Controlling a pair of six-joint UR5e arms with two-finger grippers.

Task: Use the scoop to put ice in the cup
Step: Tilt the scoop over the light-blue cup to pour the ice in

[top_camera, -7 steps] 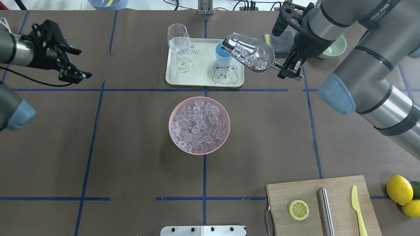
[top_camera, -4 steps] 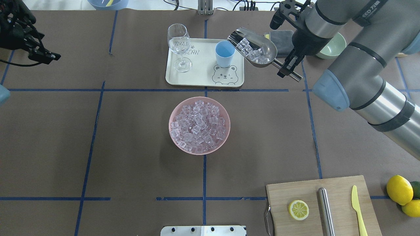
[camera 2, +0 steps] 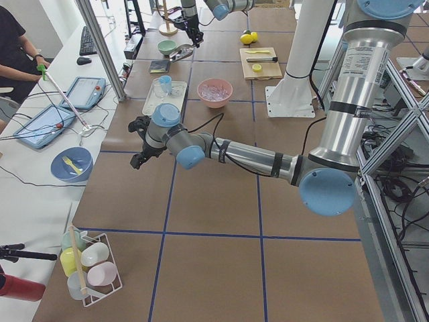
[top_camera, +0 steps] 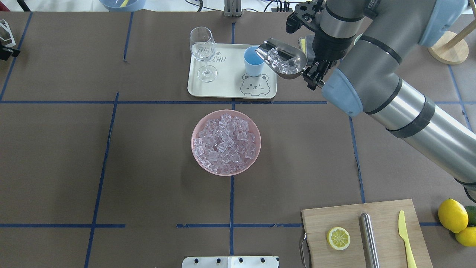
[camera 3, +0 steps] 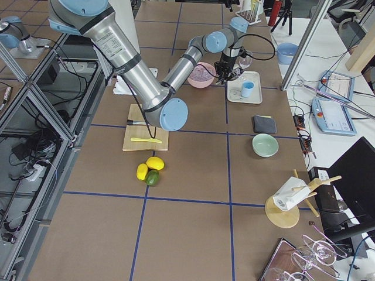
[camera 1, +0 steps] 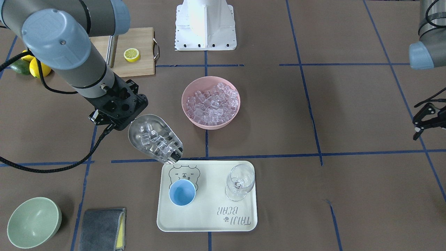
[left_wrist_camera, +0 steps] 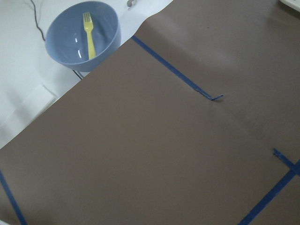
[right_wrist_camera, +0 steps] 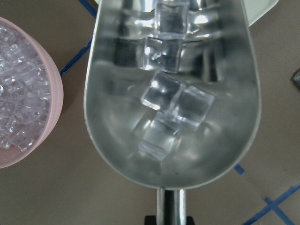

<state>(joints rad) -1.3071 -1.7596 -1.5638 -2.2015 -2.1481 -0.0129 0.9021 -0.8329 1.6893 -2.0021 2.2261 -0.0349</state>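
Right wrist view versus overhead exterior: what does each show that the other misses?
Wrist only: the scoop trough close up, its ice cubes told apart singly. Overhead only: the cup on the tray beside a wine glass, the scoop's mouth overlapping the cup's rim. Both: the loaded scoop and the pink bowl of ice.

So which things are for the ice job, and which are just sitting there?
For the job: scoop, ice in it, blue cup, pink bowl full of more ice.

Just lying about: wine glass, green bowl, cutting board, lemon slice, yellow knife, grey cloth.
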